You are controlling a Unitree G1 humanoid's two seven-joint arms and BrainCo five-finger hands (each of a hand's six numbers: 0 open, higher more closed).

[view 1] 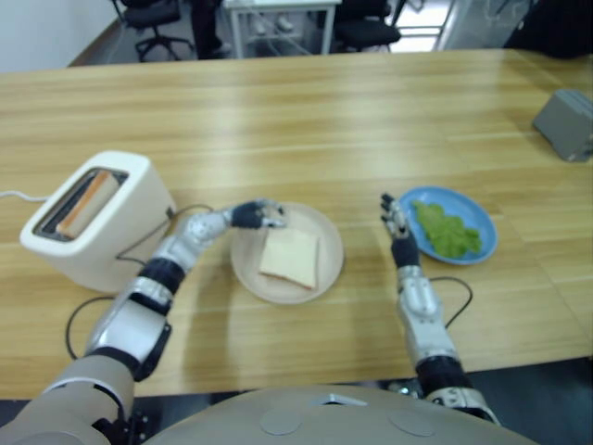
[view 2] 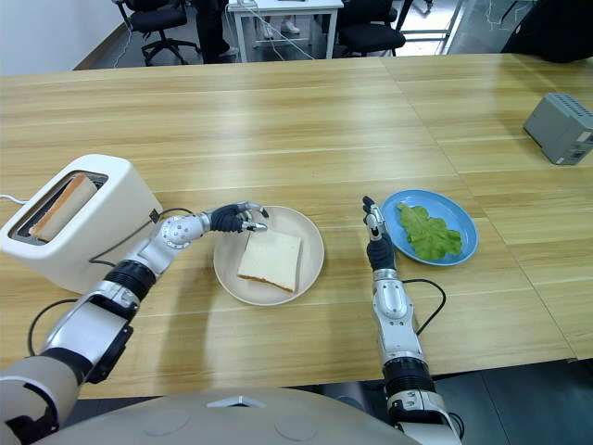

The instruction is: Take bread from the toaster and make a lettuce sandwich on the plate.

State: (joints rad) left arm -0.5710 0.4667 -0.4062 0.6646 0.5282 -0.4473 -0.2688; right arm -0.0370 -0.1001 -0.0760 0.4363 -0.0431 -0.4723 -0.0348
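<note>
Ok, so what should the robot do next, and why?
Probably its right hand should slide a little to the right and take hold of the green lettuce leaf on the round blue plate. A square slice of white bread already lies on the round beige plate with nothing on top, and that hand is open, holds nothing, and is right beside the lettuce.

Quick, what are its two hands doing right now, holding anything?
Left hand: open, holding nothing, over the plate rim.
Right hand: open, holding nothing.
</note>
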